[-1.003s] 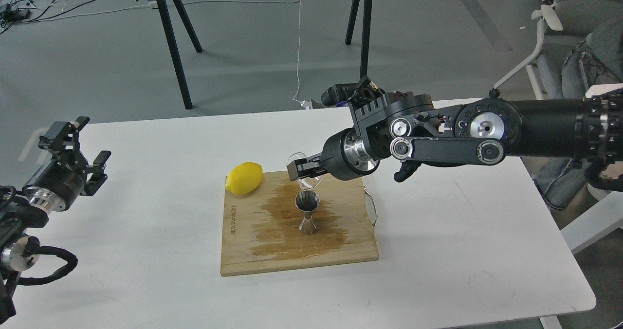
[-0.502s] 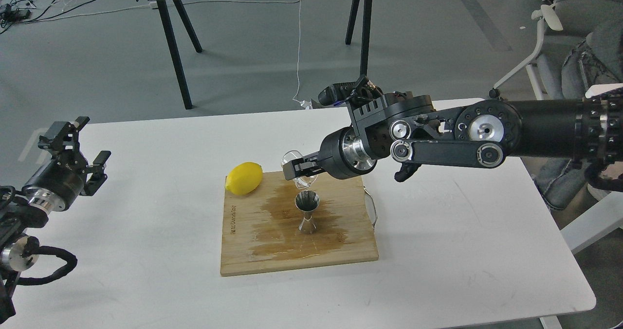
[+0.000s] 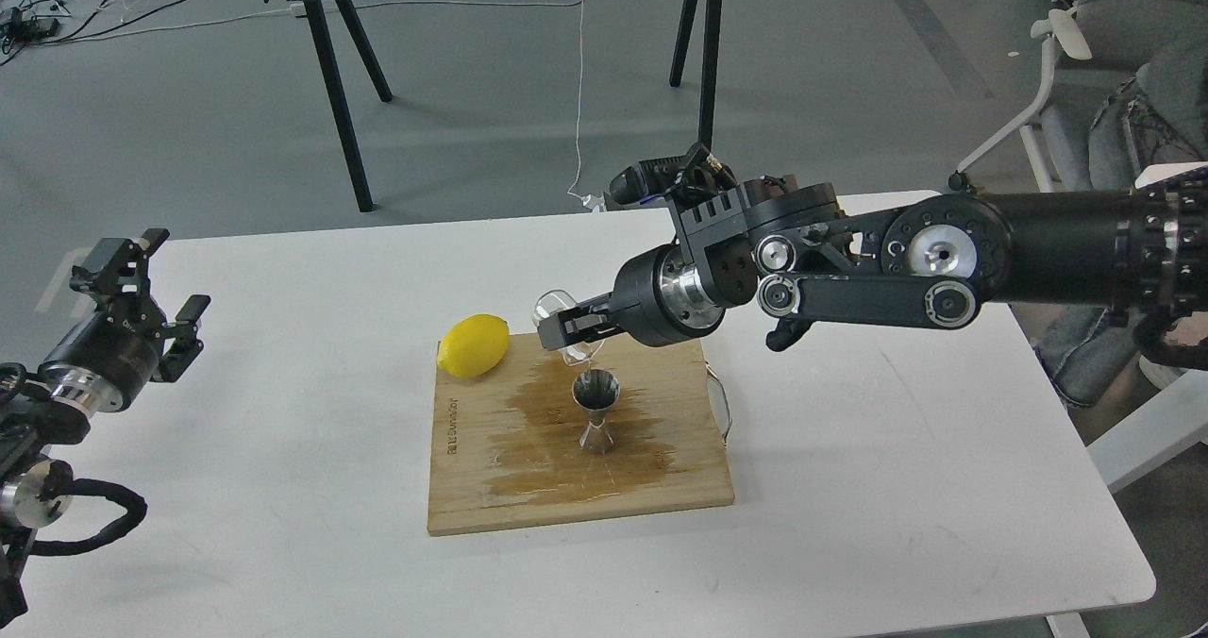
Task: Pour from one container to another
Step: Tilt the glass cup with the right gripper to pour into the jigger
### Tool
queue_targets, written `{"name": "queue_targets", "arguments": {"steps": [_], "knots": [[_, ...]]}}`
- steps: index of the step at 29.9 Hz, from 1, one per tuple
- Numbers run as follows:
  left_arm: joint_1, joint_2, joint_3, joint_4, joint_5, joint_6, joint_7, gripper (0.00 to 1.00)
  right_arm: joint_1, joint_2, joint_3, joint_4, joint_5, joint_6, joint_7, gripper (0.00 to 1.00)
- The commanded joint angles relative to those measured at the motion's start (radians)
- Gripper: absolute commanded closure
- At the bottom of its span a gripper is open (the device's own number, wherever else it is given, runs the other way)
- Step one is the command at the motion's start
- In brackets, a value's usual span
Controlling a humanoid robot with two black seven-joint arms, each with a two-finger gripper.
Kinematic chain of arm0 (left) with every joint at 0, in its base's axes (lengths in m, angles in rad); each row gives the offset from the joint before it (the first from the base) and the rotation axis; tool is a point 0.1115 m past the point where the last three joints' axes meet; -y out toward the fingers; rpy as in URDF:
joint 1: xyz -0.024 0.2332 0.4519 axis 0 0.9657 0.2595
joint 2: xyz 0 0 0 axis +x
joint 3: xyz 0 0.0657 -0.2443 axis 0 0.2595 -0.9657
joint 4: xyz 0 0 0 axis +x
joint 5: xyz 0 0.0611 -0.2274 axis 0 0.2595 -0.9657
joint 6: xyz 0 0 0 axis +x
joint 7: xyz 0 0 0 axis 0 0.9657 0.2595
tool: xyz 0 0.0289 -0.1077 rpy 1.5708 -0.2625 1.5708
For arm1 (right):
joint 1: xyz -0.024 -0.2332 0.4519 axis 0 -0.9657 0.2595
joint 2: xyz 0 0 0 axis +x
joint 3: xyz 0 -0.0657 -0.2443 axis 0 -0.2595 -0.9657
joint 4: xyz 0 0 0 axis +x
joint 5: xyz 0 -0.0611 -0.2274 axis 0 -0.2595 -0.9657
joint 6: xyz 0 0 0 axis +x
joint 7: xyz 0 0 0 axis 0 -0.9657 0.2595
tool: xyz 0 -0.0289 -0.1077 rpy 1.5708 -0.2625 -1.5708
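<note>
A tiny clear cup (image 3: 557, 310) hangs tilted just above and left of the steel jigger (image 3: 596, 411), held in my right gripper (image 3: 564, 329), which is shut on it. The cup's mouth dips toward the jigger's open top. The jigger stands upright on a wet bamboo board (image 3: 491, 487). My left gripper (image 3: 142, 284) hovers open at the table's far left, holding nothing.
A yellow lemon (image 3: 474, 344) lies at the board's back left corner. A dark wet patch spreads around the jigger. The white table (image 3: 897, 487) ends close on the right, with a chair and a seated person (image 3: 1132, 119) beyond.
My right gripper has carried the cup a little to the left and tipped it further over the jigger. The left arm has shifted slightly left.
</note>
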Motion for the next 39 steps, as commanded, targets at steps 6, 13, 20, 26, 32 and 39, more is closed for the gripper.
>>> {"name": "queue_targets", "arguments": {"steps": [6,13,20,26,32,39], "knots": [[0.000,0.000,0.000,-0.001,0.000,0.000,0.000,0.01,0.000,-0.003,-0.001,0.000,-0.019,0.003,0.015,0.83],[0.000,0.000,0.000,0.000,0.000,0.000,0.000,0.01,0.005,-0.005,-0.014,0.000,-0.038,0.005,0.027,0.83],[0.000,0.000,0.000,-0.001,-0.002,0.000,0.000,0.01,0.006,-0.007,-0.015,0.000,-0.040,0.008,0.036,0.83],[0.000,0.000,0.000,0.000,-0.001,0.000,0.000,0.01,0.008,-0.007,-0.015,0.000,-0.042,0.011,0.042,0.83],[0.000,0.000,0.000,0.000,0.000,0.000,0.000,0.01,0.016,-0.007,-0.027,0.000,-0.064,0.011,0.059,0.83],[0.000,0.000,0.000,0.000,0.000,0.000,0.000,0.01,0.017,-0.011,-0.034,0.000,-0.075,0.011,0.079,0.83]]}}
